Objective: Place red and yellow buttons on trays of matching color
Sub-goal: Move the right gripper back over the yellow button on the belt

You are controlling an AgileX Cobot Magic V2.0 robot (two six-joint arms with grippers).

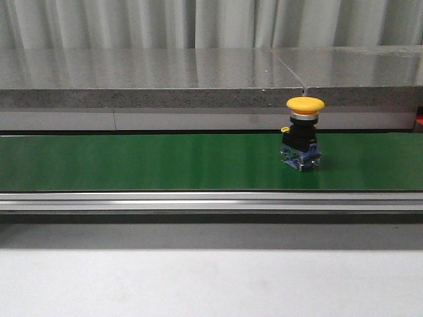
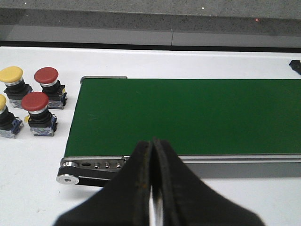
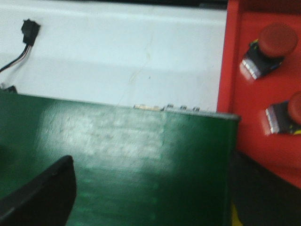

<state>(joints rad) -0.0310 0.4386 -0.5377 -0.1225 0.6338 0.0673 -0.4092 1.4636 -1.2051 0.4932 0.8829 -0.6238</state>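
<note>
The left gripper (image 2: 151, 188) has its black fingers pressed together, empty, above the green conveyor belt (image 2: 188, 115). Whether the right gripper (image 3: 40, 193) is apart cannot be told. A yellow mushroom-head button (image 1: 303, 132) stands upright on the belt.

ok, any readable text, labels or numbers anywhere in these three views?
None readable.
Yellow button on the green belt: no legible marking.
Buttons beside the belt: caps plain, bases too small to tell.
Red tray and its buttons: blurred, no text visible.
</note>
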